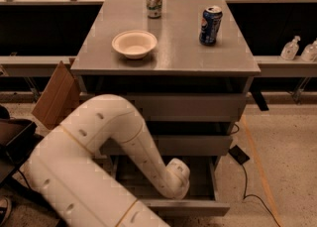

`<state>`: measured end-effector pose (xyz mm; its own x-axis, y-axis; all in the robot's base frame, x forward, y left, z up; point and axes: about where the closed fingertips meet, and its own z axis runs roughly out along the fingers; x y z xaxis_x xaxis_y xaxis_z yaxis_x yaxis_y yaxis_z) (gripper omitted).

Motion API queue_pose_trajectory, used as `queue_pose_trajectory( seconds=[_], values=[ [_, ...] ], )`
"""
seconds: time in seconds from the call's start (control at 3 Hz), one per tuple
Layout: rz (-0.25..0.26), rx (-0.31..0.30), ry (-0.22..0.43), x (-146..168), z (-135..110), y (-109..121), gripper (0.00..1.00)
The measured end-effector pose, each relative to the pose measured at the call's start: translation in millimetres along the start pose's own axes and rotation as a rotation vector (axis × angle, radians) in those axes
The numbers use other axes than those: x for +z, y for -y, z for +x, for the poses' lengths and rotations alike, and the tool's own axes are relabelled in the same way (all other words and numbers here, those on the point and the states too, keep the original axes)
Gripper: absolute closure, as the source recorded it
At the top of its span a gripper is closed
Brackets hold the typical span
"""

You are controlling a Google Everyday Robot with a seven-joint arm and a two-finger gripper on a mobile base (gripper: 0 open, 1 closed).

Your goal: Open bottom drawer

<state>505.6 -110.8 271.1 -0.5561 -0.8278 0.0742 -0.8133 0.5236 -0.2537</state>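
The grey cabinet (166,52) has three plain drawer fronts. The bottom drawer (185,207) stands pulled out toward me, its front panel lowest in view and its inside floor showing behind it. My white arm curves in from the lower left and ends over the open drawer. The gripper (176,177) is at that end, down inside the drawer just behind the front panel, mostly covered by the wrist. The two drawer fronts above are pushed in.
On the cabinet top stand a white bowl (134,43), a green can (154,1) and a blue can (210,25). A cardboard box (57,94) leans at the left. A black power brick (239,154) and cable lie on the floor at the right.
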Motion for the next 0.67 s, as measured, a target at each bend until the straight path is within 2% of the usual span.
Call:
queue_pose_trajectory(
  seconds=[0.33, 0.67],
  values=[
    [0.018, -0.093, -0.001, -24, 17, -35, 1.00],
    [0.024, -0.193, 0.013, -22, 52, -45, 1.00]
  ],
)
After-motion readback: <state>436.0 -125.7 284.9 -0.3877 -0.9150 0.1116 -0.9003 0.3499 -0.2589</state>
